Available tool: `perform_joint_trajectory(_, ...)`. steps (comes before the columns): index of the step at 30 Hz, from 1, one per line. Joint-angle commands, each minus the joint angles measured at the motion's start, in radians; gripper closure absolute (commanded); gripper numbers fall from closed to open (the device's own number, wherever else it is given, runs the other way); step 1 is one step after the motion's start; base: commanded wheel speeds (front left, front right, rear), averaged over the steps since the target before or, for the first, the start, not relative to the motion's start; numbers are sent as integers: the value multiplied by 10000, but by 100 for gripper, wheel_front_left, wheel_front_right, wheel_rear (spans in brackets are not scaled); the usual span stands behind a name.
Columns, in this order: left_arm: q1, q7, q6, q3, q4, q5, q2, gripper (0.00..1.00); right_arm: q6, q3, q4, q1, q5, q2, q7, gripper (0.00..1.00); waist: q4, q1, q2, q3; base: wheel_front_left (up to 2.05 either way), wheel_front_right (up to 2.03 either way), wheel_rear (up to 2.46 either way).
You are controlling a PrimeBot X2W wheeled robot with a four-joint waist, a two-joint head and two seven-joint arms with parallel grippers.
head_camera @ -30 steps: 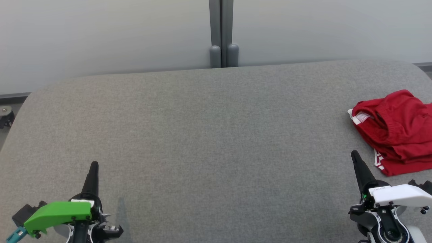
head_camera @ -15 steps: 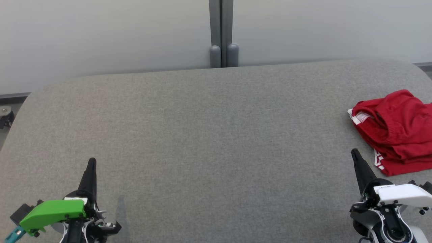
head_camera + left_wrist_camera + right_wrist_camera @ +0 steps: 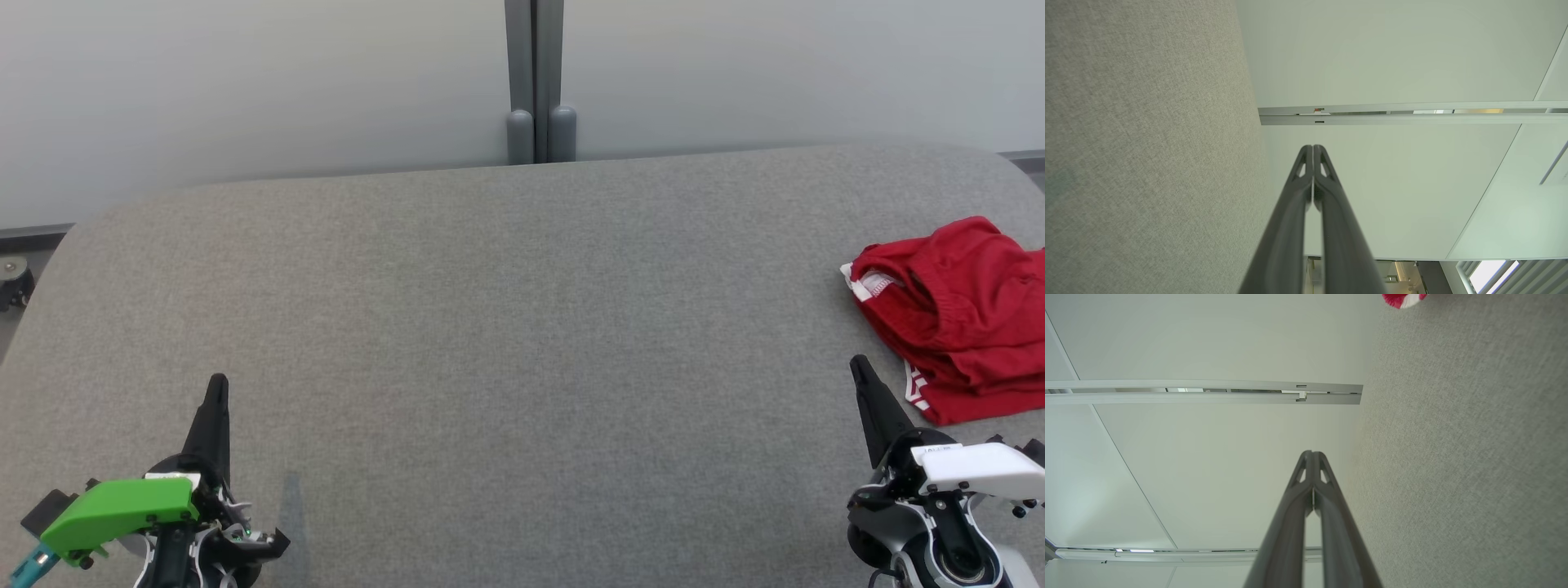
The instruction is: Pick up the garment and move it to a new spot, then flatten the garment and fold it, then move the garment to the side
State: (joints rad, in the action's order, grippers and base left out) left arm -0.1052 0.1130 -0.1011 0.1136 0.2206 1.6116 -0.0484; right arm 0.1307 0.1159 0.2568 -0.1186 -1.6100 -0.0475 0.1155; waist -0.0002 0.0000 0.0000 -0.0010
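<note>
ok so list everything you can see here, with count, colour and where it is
garment: 1, red with white trim, bunched at the table's right edge
table: 1, grey fabric top, in front of the robot, under the garment
wall panels: 2, pale, behind the table
post: 1, grey, between the panels at the table's far edge
caster wheel: 1, dark, on the floor past the table's left end
left gripper: 1, dark fingers shut, green wrist cover, lower left over the table
right gripper: 1, dark fingers shut, white wrist cover, lower right, near the garment but not touching it
</note>
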Motion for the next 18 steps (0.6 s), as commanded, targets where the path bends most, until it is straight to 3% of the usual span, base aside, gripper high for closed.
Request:
perform_joint_trajectory(1, -124, 23, -35, 27, -33, 42, -66, 100, 0, 20, -39, -69, -19, -53, 37, 100, 0, 0, 0, 0, 0, 0, 0)
perform_joint_trajectory(18, -124, 28, -35, 31, -34, 36, -62, 100, 0, 20, -39, -69, -19, -53, 37, 100, 0, 0, 0, 0, 0, 0, 0)
